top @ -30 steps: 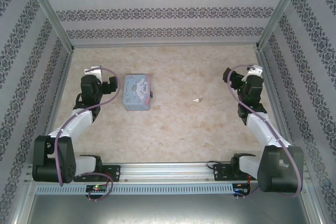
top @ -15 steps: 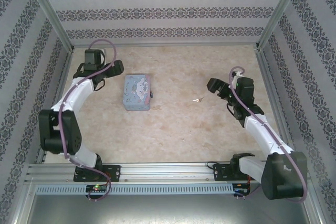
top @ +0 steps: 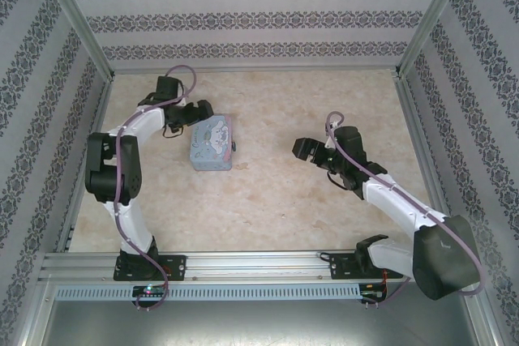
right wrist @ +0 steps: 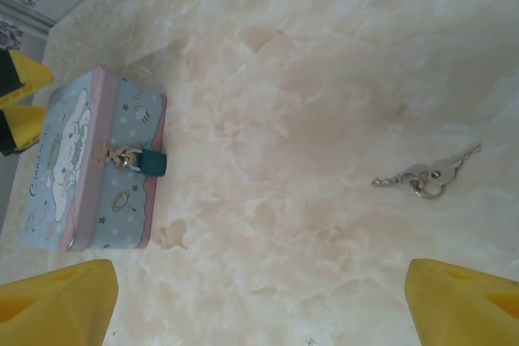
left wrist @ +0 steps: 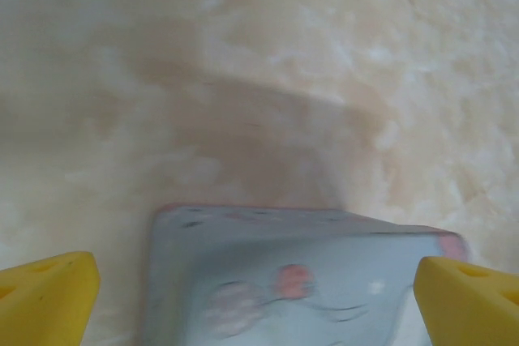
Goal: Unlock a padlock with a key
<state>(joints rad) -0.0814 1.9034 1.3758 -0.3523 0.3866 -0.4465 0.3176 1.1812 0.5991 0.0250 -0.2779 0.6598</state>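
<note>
Silvery thin metal key (right wrist: 426, 174) lies loose mid-right, right jaws gaping above, left jaws gaping over the pastel-blue tin box (left wrist: 308, 281): reach step; next, a precise low pinch.

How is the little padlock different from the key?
The padlock is teal-blue and chunky; the key is silvery and thin. The padlock hangs at the clasp on the side of the tin box; the key lies loose on the table, on a small ring. Both are tiny.
</note>
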